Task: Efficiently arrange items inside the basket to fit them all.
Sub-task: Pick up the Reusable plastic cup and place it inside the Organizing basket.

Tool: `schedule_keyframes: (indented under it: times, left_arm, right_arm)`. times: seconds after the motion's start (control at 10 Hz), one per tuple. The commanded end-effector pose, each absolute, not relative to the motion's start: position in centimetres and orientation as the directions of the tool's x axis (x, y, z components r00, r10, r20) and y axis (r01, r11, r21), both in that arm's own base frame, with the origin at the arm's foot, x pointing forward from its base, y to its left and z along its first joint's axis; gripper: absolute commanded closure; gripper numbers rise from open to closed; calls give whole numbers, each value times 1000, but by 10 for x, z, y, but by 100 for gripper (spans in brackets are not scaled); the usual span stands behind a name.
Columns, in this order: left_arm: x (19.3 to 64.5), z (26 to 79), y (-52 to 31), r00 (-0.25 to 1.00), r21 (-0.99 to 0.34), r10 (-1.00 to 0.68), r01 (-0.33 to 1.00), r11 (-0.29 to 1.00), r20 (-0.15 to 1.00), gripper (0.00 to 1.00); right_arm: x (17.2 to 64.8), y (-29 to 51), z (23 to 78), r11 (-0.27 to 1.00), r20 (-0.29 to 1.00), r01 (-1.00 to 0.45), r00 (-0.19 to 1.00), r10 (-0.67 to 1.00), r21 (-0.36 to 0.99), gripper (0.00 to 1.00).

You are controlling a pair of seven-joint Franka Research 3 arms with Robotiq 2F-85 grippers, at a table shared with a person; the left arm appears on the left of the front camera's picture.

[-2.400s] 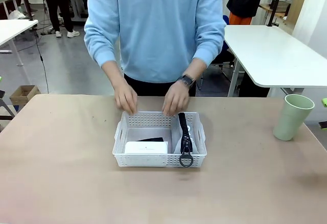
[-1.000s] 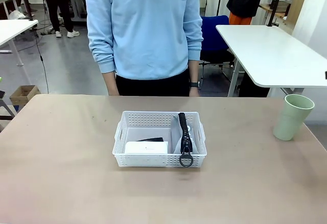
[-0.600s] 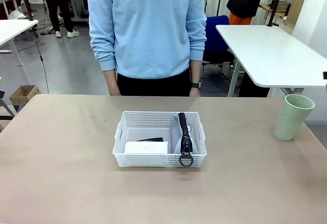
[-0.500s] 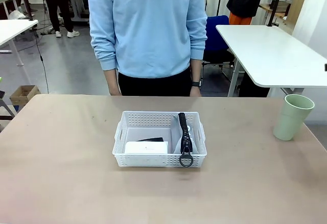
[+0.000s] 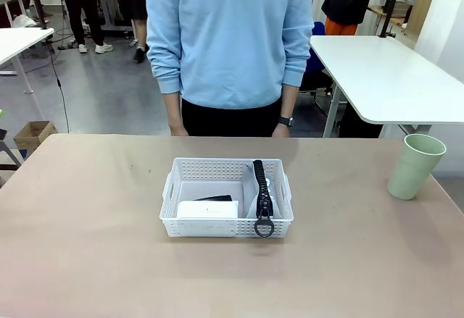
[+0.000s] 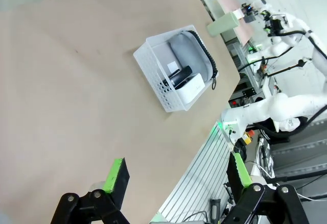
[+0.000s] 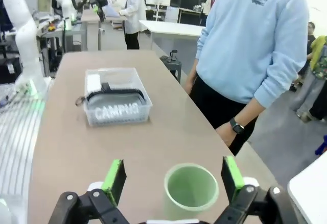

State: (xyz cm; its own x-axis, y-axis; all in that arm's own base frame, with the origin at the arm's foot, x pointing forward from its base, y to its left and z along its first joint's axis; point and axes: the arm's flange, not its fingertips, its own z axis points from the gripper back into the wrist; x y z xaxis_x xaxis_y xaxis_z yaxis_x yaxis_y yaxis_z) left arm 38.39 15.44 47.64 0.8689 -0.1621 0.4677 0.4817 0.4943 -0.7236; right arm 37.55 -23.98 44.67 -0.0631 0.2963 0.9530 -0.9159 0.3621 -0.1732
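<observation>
Basket [image 5: 217, 169]: white, perforated, shallow; sits mid-table [image 5: 94, 245], long side toward the robot.
Contents: grey pouch [image 5: 261, 195] fills the right-hand strip, lying along the side wall, with its ring pull [image 5: 264, 227] hanging over the near rim. White box [image 5: 207, 209] lies flat against the near wall on the left. Black stapler [image 5: 216, 198] is just behind the box, touching it or nearly so. The floor behind those two, toward the far-left corner, is bare.
Cup [image 5: 415, 166]: pale green, upright, mouth up; stands on the table at the robot's right, well apart from the basket and near the table's right edge.
Step in hand (judged): fetch the cup, the one item outside the basket.
How to do it well: come down square over the cup so the fingers straddle its wall evenly. Close gently, since a light cup may tip or skid if one pad lands first. Carry it upright and aim for the bare far-left floor. Keep clear of the pouch's zipper ridge and the stapler. If the gap proves tight, the box and stapler may need nudging toward the near wall first.
Right gripper [image 7: 172, 175]: spread wide, holding nothing. It is held back beyond the table's right side, away from the cup, which shows between the two green pads [image 7: 115, 175] in the wrist view; no contact that I can make out.
Left gripper [image 6: 178, 165]: spread wide, empty; high above the table, well apart from the basket.
Person [image 5: 232, 35]: stands at the far side, arms hanging, hands off the table.
</observation>
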Motion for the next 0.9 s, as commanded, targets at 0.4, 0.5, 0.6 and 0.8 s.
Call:
schedule_keyframes:
  times: [0.4, 0.5, 0.6, 0.8]
  left_arm:
    - [382, 478, 154, 869, -719, -165, 481, 502, 467, 0]
    - [382, 478, 154, 869, -719, -165, 481, 502, 467, 0]
    - [382, 478, 154, 869, -719, -165, 481, 502, 467, 0]
    - [382, 478, 154, 869, -719, -165, 481, 502, 467, 0]
  right_arm:
    - [440, -316, 339, 477, 922, -878, 151, 357, -41, 0]
    - [444, -318, 322, 471, 900, -882, 220, 376, 18, 0]
    - [447, -314, 308, 454, 879, -889, 265, 397, 63, 0]
    - [450, -307, 285, 425, 850, -895, 323, 415, 132, 0]
